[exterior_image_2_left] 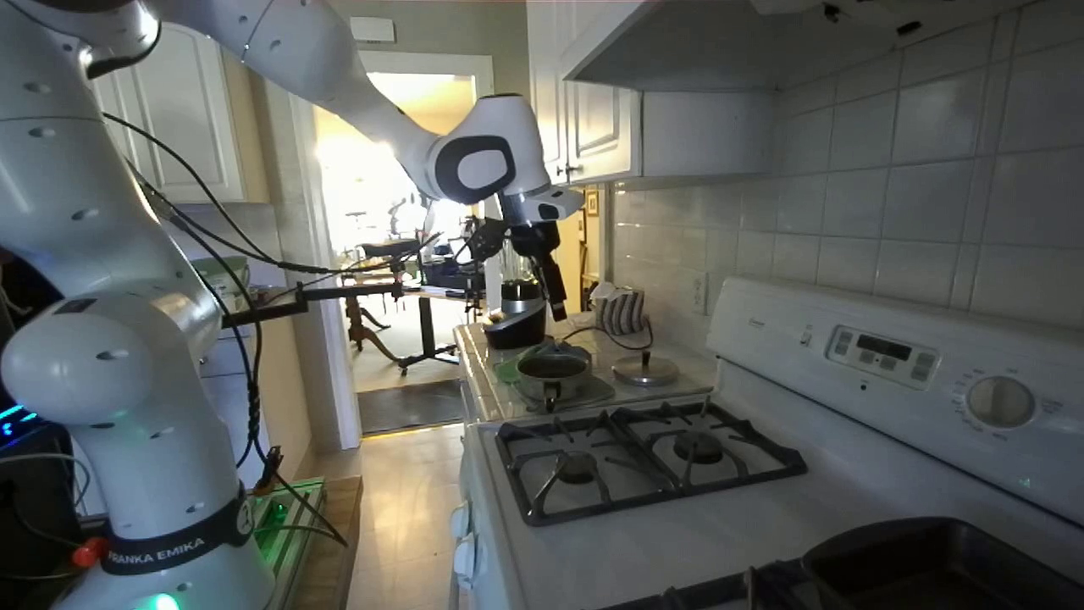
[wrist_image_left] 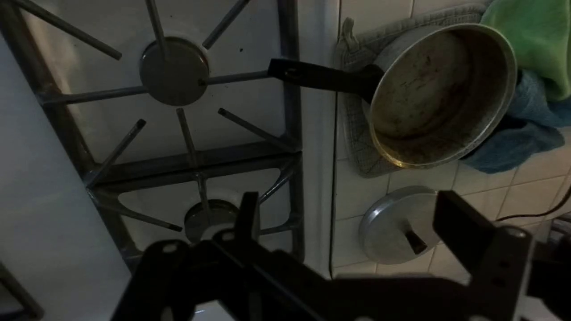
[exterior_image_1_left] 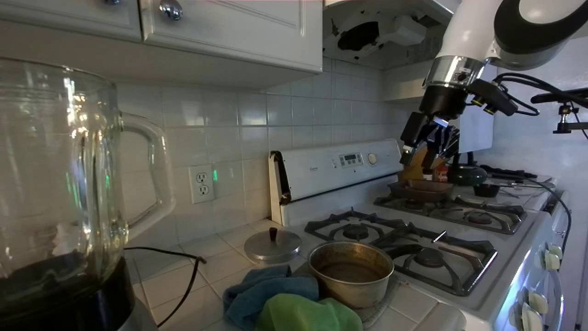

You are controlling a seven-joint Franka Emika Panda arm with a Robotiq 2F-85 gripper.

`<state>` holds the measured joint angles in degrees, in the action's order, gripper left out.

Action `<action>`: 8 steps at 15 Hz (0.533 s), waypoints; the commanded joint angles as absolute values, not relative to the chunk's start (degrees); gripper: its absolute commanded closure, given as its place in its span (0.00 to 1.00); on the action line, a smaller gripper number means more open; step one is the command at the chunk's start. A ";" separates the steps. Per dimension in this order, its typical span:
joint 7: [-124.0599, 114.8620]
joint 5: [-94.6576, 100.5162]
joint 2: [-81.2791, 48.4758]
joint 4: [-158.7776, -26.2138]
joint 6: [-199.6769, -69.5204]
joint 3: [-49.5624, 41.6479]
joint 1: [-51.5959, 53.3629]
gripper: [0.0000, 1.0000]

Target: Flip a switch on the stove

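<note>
The stove [exterior_image_1_left: 314, 181] is white with black burner grates; its cooktop also shows in an exterior view [exterior_image_2_left: 720, 542] and the wrist view [wrist_image_left: 44, 178]. Its upright back panel bears a small rocker switch [exterior_image_2_left: 806, 335], a display [exterior_image_2_left: 885, 352] and a round dial [exterior_image_2_left: 1000, 402]. Pale knobs [exterior_image_1_left: 536, 302] line the front face. My gripper [exterior_image_1_left: 417, 160] hangs pointing down, high above the stove, touching nothing. In the wrist view my gripper [wrist_image_left: 347, 192] is open, with nothing between its fingers, over the seam between stove and counter. The panel is out of the wrist view.
A pot [exterior_image_1_left: 351, 271] sits on the counter, its handle [wrist_image_left: 321, 79] reaching over the stove's edge. Beside it are a lid [wrist_image_left: 397, 227], a green cloth [exterior_image_1_left: 308, 315] and a blue cloth [exterior_image_1_left: 271, 289]. A dark pan [exterior_image_2_left: 940, 559] stands on the far grate. A range hood [exterior_image_2_left: 677, 51] overhangs the stove.
</note>
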<state>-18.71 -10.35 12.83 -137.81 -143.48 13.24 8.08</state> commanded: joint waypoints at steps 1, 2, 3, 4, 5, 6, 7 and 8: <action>-21.57 -9.05 10.32 -135.28 -142.74 12.48 7.19 0.00; -22.52 -7.66 9.13 -134.30 -143.51 12.47 6.48 0.00; -23.00 -7.19 8.27 -133.44 -143.41 12.28 6.15 0.00; -23.21 -6.72 6.47 -131.76 -143.79 12.02 5.73 0.00; -22.97 -6.63 4.93 -130.32 -144.05 11.70 5.61 0.00; -23.01 -6.36 3.26 -128.71 -144.69 11.46 5.52 0.00; -23.12 -6.35 1.77 -127.26 -145.08 11.14 5.56 0.00; -23.01 -6.32 0.34 -125.86 -145.68 10.86 5.67 0.00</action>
<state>-21.06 -8.22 6.29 -131.57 -144.25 11.53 5.53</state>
